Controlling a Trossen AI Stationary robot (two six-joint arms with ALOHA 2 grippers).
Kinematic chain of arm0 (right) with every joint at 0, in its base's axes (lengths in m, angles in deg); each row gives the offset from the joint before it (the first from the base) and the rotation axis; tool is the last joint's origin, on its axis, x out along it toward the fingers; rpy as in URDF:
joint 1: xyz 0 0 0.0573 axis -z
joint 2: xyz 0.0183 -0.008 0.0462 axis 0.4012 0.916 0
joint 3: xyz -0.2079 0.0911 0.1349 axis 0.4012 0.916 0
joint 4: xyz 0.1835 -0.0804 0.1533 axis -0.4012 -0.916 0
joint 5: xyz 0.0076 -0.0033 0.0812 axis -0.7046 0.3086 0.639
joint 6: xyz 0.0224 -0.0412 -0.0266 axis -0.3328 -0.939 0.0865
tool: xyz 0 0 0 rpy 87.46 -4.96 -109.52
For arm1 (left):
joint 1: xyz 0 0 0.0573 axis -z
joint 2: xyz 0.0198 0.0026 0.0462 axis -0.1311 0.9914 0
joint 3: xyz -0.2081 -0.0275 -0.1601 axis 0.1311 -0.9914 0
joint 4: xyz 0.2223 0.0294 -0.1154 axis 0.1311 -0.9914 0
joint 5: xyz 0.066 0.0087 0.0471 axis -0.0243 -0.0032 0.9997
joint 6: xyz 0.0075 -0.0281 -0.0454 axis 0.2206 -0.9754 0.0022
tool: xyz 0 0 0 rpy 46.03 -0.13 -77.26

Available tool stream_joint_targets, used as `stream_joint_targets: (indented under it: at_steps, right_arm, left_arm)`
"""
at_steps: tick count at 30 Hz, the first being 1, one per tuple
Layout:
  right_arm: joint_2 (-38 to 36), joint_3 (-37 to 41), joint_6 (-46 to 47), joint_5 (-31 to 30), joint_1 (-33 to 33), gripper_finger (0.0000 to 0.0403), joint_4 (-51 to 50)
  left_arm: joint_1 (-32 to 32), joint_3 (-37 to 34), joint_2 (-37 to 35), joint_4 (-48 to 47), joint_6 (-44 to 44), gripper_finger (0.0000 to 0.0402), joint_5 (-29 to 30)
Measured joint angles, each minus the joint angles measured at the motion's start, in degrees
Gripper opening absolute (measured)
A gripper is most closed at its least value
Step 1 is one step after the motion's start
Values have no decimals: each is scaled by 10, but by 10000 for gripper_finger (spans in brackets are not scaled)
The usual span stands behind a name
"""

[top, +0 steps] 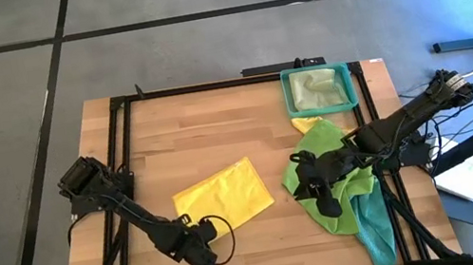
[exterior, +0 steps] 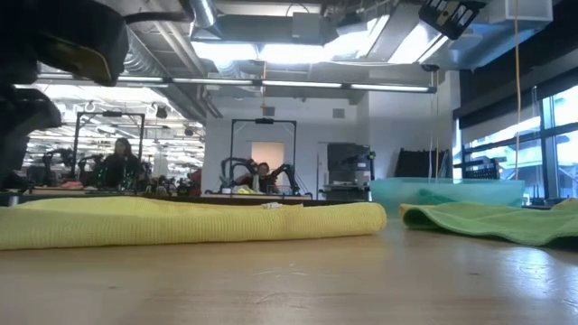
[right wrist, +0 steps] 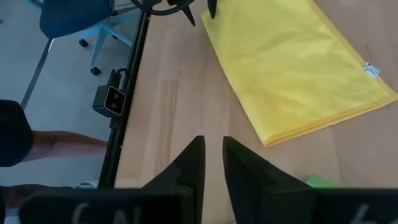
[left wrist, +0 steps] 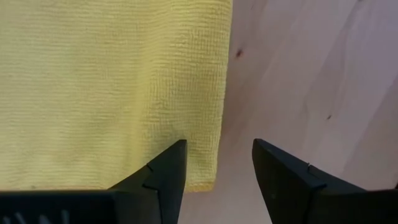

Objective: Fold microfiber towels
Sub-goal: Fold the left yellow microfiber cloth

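Note:
A yellow microfiber towel [top: 223, 197] lies folded flat in the middle of the table. My left gripper [left wrist: 217, 146] points down, open, at the towel's near-left corner [left wrist: 199, 177]. One finger is over the cloth, the other over bare wood. My right gripper [right wrist: 212, 146] hangs shut and empty over a heap at the right. The heap is a bright green towel [top: 322, 152] and a teal towel [top: 374, 225] that droops over the near edge. A second yellow towel [top: 307, 123] peeks out behind the heap. A pale olive towel [top: 316, 90] lies in the teal tray [top: 288, 95]. My left gripper comes from above and straddles the yellow towel's side edge [left wrist: 222, 118] close to the corner. Whether its fingertips [left wrist: 174, 155] touch the cloth, I cannot tell. The towel lies flat on the table.
The tray stands at the far right of the table. A black frame [top: 121, 132] runs along the table's edges. Bare wood [top: 188, 131] lies left of and behind the yellow towel. People sit at benches in the room beyond [exterior: 122, 162].

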Motion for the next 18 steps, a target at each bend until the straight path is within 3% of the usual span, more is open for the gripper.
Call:
stream_joint_targets:
  at_steps: [11, 14, 18]
  right_arm:
    - [0, 0, -10, -20, 0, 60, 13]
    - [0, 0, -20, -24, 2, 60, 18]
    - [0, 0, -28, -24, 8, 60, 21]
  left_arm:
    - [-13, -4, 19, 0, -25, 157, -18]
    - [-23, -4, 17, 4, -34, 117, -36]
    - [-38, -4, 11, 18, -39, 33, -68]
